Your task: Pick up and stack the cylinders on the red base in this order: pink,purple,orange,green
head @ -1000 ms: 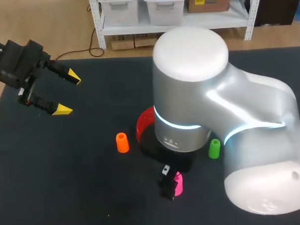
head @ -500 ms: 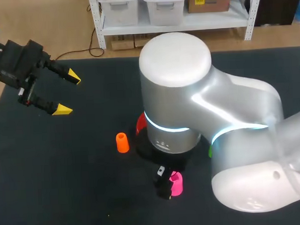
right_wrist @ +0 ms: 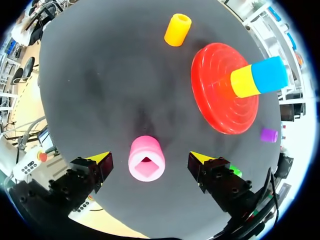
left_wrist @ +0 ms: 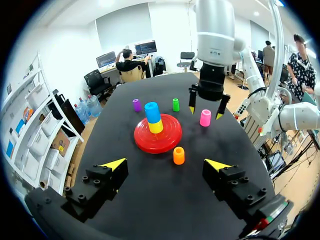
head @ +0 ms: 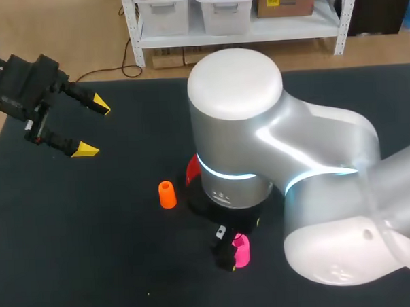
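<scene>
The pink cylinder (right_wrist: 146,165) stands upright on the black table between the fingers of my right gripper (right_wrist: 149,159), which is open above it with a gap on both sides. Ahead of it lies the red base (right_wrist: 220,95), carrying a yellow cylinder (right_wrist: 241,81) with a blue one (right_wrist: 269,74) on top. Around the base stand the orange cylinder (right_wrist: 178,29), the purple one (right_wrist: 268,135) and the green one (left_wrist: 176,104). My left gripper (head: 93,128) hangs open and empty over the table's far left. In the head view my right arm hides most of the base (head: 191,173).
The black table (head: 94,253) has bare room at the front left, between my left gripper and the orange cylinder (head: 166,194). My bulky right arm (head: 260,165) fills the middle and right of the head view.
My right arm has swung a little to the left and now covers the green cylinder in the head view. The pink cylinder and my left arm have stayed put.
</scene>
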